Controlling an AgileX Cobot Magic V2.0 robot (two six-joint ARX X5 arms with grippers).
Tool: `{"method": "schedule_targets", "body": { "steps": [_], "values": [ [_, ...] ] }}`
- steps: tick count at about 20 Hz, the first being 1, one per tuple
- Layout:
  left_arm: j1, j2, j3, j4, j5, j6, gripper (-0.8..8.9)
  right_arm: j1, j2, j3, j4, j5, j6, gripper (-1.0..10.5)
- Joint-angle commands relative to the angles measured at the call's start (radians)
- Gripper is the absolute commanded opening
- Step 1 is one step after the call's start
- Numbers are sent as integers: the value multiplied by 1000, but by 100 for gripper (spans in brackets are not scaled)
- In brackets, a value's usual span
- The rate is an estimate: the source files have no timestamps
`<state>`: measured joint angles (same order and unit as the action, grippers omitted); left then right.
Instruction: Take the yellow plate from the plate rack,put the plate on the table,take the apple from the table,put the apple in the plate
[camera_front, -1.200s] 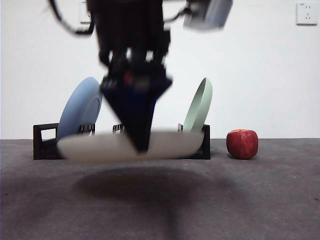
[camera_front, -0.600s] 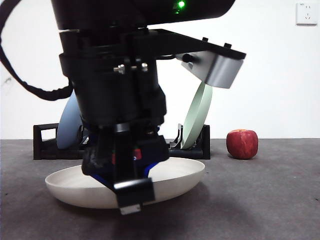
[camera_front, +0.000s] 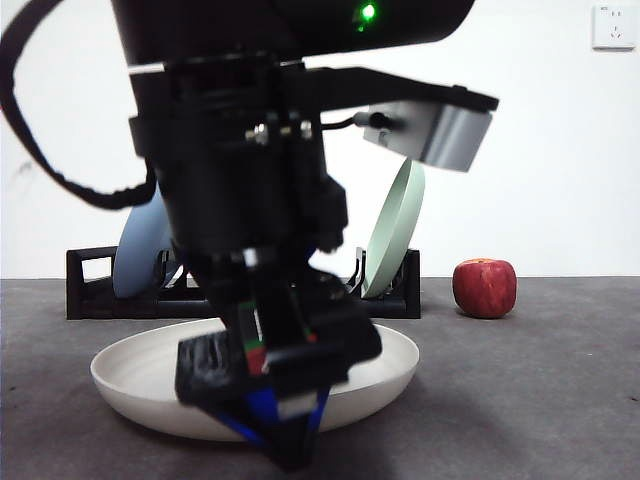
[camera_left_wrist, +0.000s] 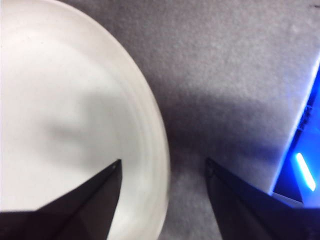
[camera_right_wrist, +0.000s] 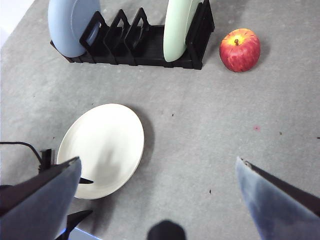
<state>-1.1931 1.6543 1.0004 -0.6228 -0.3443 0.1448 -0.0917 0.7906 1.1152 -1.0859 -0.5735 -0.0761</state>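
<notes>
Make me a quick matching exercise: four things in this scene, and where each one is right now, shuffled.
Things:
1. yellow plate
2. apple
3. light blue plate
4. left tool

Places:
A. standing in the plate rack
B. flat on the table
C. open, astride the yellow plate's rim
D. on the table beside the rack's end

Pairs: 1-B, 2-D, 3-A, 4-C
</notes>
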Motion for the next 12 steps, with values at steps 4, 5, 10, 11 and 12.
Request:
{"method": "schedule_targets", "body": {
  "steps": [4, 5, 10, 11, 12],
  "values": [
    [8, -153, 148, -136, 5, -103, 287, 1, 6, 3, 19, -3, -3, 626],
    [10, -190, 176, -155, 5, -122, 287, 1, 14, 3, 26, -3, -3, 626],
    [16, -452, 313, -226, 13, -206, 283, 1, 102, 3, 152, 2, 18, 626],
    [16, -503, 326, -227, 17, -219, 283, 1, 129, 3, 200, 2, 34, 626],
    [16, -562, 338, -229, 38, -227, 283, 1, 168, 3, 262, 2, 51, 626]
  ]
}}
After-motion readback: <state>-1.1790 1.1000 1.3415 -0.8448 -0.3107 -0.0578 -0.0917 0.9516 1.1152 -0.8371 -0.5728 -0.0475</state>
